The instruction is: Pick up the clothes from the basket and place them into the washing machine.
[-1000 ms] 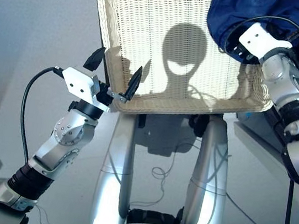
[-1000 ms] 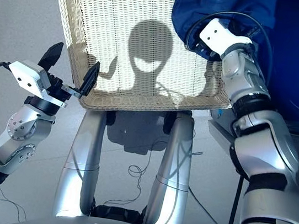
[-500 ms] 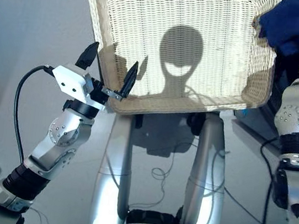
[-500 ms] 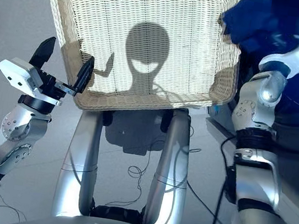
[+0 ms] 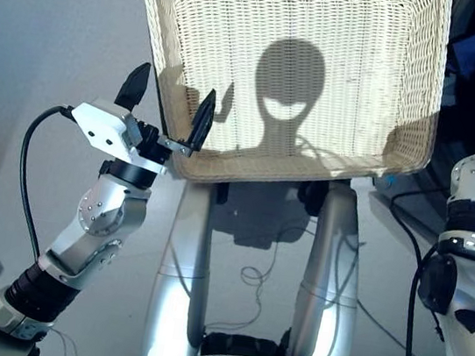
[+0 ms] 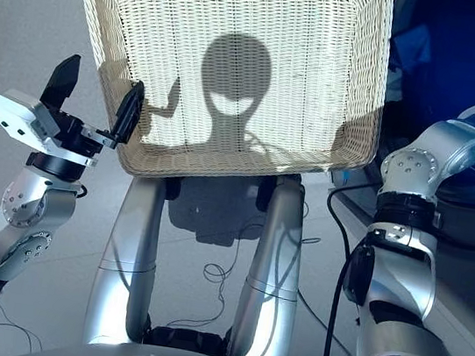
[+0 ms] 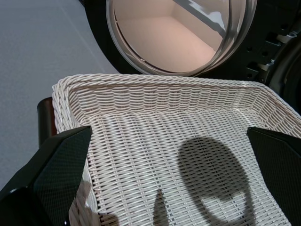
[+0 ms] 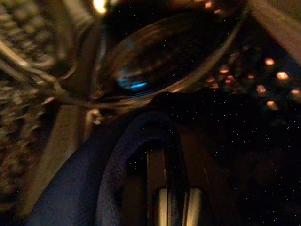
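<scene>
At the near left corner of the shallow cream-coloured woven wicker basket (image 5: 304, 81) the left gripper (image 5: 166, 108) hangs with its two black fingers spread wide apart and nothing between them; one finger stands outside the basket's left rim and the other just inside it, over the near wall. Whether either finger touches the wicker cannot be told. No garment lies on the basket's woven bottom.

Beyond the far rim of the basket, the left wrist view shows the round black-rimmed glass porthole door (image 7: 181, 35) of the dark grey washing machine (image 7: 277, 42).

On the right, the right arm (image 6: 407, 228) reaches past the basket's right side towards the dark opening there, and its gripper is out of sight in the head views. Its wrist view is dim: navy blue fabric (image 8: 89, 174) lies close against the camera, with the dark drum wall dotted with bright spots (image 8: 263, 80) behind. Whether the right gripper grips this cloth or has let go cannot be told.
</scene>
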Available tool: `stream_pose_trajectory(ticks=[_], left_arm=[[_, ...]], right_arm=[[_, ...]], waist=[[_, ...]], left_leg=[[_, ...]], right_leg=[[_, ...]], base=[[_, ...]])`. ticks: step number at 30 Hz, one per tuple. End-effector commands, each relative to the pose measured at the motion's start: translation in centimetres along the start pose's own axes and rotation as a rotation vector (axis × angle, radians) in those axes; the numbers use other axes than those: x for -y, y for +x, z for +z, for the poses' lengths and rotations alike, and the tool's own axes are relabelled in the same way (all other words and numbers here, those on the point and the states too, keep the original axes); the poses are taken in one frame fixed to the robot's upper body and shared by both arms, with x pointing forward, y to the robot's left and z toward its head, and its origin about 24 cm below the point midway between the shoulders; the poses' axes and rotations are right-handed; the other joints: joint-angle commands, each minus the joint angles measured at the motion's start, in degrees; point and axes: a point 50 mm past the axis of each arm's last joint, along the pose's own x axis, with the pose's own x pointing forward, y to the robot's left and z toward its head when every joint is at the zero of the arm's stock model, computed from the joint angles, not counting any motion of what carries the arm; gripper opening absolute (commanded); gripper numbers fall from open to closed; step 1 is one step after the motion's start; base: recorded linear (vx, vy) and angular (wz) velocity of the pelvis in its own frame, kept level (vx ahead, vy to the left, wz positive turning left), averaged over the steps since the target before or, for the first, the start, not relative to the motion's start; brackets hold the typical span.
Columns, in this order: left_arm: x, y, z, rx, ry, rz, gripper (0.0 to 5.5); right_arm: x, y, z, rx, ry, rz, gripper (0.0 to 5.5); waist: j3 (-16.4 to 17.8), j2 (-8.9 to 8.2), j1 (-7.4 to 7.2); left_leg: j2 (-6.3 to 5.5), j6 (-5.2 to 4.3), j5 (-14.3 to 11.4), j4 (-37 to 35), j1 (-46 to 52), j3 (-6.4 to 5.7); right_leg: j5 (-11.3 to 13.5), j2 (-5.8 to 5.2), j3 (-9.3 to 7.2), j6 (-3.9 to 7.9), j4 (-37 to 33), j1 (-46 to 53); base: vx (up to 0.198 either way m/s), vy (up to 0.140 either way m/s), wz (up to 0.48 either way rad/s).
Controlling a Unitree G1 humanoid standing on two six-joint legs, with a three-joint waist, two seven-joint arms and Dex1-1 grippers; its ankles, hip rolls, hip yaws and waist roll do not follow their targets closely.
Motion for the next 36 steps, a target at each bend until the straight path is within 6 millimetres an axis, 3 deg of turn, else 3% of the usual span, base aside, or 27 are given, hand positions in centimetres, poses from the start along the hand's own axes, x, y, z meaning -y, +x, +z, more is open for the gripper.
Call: stream_pose_trajectory(ticks=[1, 8, 9, 10, 11, 15, 22, 24, 25, 27, 28, 33, 34, 36], left_arm=[[1.3, 0.4, 2.3, 0.148, -0.039, -0.039, 5.5], [1.3, 0.5, 2.6, 0.161, -0.036, -0.042, 5.5], [1.3, 0.5, 2.6, 0.159, -0.037, -0.045, 5.5], [1.3, 0.4, 2.5, 0.159, -0.038, -0.045, 5.5], [1.3, 0.4, 2.5, 0.157, -0.04, -0.046, 5.5], [1.3, 0.5, 2.4, 0.154, -0.049, -0.058, 5.5], [1.2, 0.6, 2.0, 0.148, -0.082, -0.034, 5.5], [1.3, 0.5, 1.8, 0.14, -0.086, -0.023, 5.5], [1.2, 0.5, 1.5, 0.132, -0.083, -0.016, 5.5], [1.4, 0.4, 1.1, 0.115, -0.081, -0.012, 5.5], [1.4, 0.3, 1.0, 0.111, -0.082, -0.011, 5.5], [1.3, 0.2, -0.3, 0.07, -0.046, 0.003, 5.5], [1.3, 0.2, -0.4, 0.069, -0.047, 0.003, 5.5], [0.8, -0.2, -1.4, 0.029, -0.008, 0.035, 5.5]], right_arm=[[-1.6, 3.2, 5.9, 0.193, 0.039, -0.016, 0.0], [-4.0, 4.0, 7.1, 0.208, 0.007, 0.04, 0.0], [-4.1, 3.9, 6.9, 0.2, -0.01, 0.055, 1.01], [-4.1, 3.9, 6.9, 0.199, -0.011, 0.056, 2.83], [-3.9, 4.0, 6.8, 0.192, -0.032, 0.063, 5.5], [-2.7, 3.8, 5.3, 0.126, -0.089, 0.093, 5.5], [-1.0, 0.3, 0.7, -0.018, -0.134, 0.232, 5.5], [-0.5, -1.7, -0.9, -0.08, -0.165, 0.311, 5.5], [0.0, -3.2, -1.9, -0.125, -0.226, 0.386, 5.5], [1.9, -6.7, -3.9, -0.243, -0.293, 0.513, 5.5], [2.1, -6.9, -3.9, -0.245, -0.299, 0.511, 5.5], [6.7, -13.2, -6.0, -0.472, -0.53, 0.737, 5.5], [6.8, -13.2, -6.0, -0.472, -0.532, 0.737, 5.5], [8.7, -15.7, -6.5, -0.575, -0.676, 0.879, 5.5]], waist=[[-0.87, 1.5, -1.03], [-0.87, 1.51, -0.63], [-0.87, 1.38, -0.61], [-0.87, 1.4, -0.63], [-0.87, 1.31, -0.64], [-0.87, 1.13, -0.65], [-0.87, 0.54, -1.17], [-0.87, 0.38, -1.32], [-0.87, 0.29, -1.4], [-0.87, 0.02, -1.89], [-0.87, -0.03, -1.9], [-0.87, -0.35, -2.78], [-0.87, -0.36, -2.82], [-0.87, -0.44, -3.03]], left_leg=[[-0.83, 2.6, 1.94, -1.68, 0.98, 4.01], [-0.72, 2.56, 2.05, -2.1, 1.18, 4.03], [-0.73, 2.55, 2.05, -2.17, 1.2, 4.04], [-0.73, 2.55, 2.05, -2.21, 1.25, 4.05], [-0.74, 2.53, 2.12, -2.36, 1.32, 4.0], [-0.72, 2.55, 2.29, -2.94, 1.66, 4.11], [-0.74, 2.64, 2.73, -3.44, 1.79, 4.41], [-0.72, 2.74, 2.93, -3.78, 1.84, 4.45], [-0.71, 2.57, 1.46, -3.39, 2.85, 4.45], [-0.68, 2.74, 1.55, -3.77, 3.0, 4.72], [-0.67, 2.74, 1.24, -3.6, 3.32, 4.75], [-0.4, 2.83, 2.1, -5.36, 4.29, 5.15], [-0.43, 2.83, 2.15, -5.48, 4.43, 5.16], [-0.05, 2.65, 2.72, -8.16, 6.46, 5.54]], right_leg=[[7.15, 1.89, -2.75, -0.15, -6.43, 1.73], [7.23, 1.68, -2.7, -0.04, -6.84, 2.05], [7.25, 1.7, -2.7, -0.02, -6.97, 2.19], [7.26, 1.7, -2.69, -0.02, -7.01, 2.24], [7.27, 1.71, -2.69, -0.04, -7.14, 2.27], [7.41, 1.68, -2.74, -0.14, -7.76, 2.73], [8.02, 2.09, -2.34, -0.29, -8.53, 2.73], [8.17, 2.09, -2.34, -0.31, -8.9, 2.83], [6.84, 2.3, -2.15, 0.0, -8.36, 3.72], [6.92, 2.5, -2.13, -0.06, -8.63, 3.7], [6.61, 2.5, -2.1, -0.04, -8.45, 4.0], [7.36, 2.41, -2.22, -0.09, -10.15, 4.99], [7.39, 2.39, -2.22, -0.08, -10.23, 5.12], [7.71, 2.31, -2.25, 0.11, -12.36, 6.94]], base=[[0.0, 0.0, 0.0], [0.0, 0.0, 0.0], [0.0, 0.0, 0.0], [0.0, 0.0, 0.0], [0.0, 0.0, 0.0], [0.0, 0.0, 0.0], [0.0, 0.0, 0.0], [0.036, 0.001, 0.0], [0.072, 0.007, -0.007], [0.035, 0.005, -0.01], [0.0, 0.0, 0.0], [0.0, 0.0, 0.0], [0.0, 0.0, 0.0], [0.0, 0.0, 0.0]])
